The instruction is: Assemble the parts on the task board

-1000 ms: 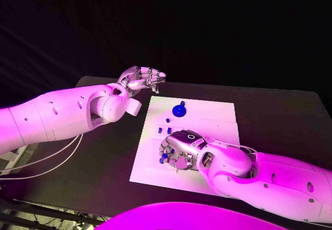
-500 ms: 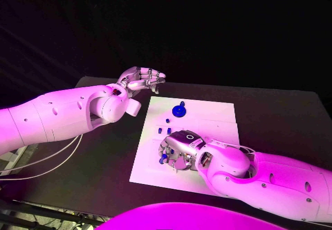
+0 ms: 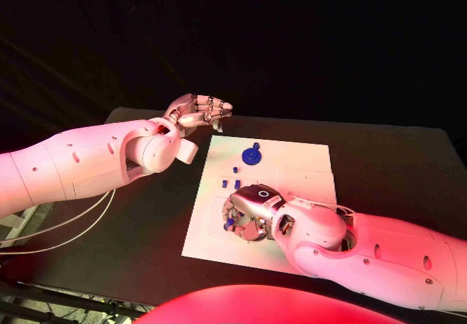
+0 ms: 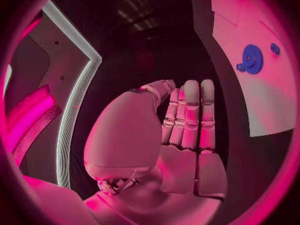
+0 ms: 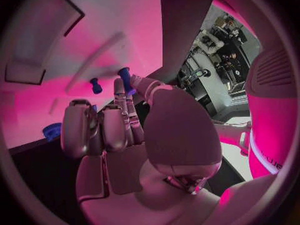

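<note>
The right hand (image 3: 251, 212) is hovering low over the task board (image 3: 292, 165), pinching a small blue peg (image 5: 124, 78) at its fingertips. The blue gear (image 3: 252, 156) is lying farther up the board, while the left hand (image 3: 200, 111), fingers nearly straight and holding nothing, is hanging off its far-left corner.

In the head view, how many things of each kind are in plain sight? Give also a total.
Robot hands: 2, left robot hand and right robot hand
Task board: 1
Blue gear: 1
Small blue pegs: 3
Total: 7, without blue bits half hidden under the right robot hand
</note>
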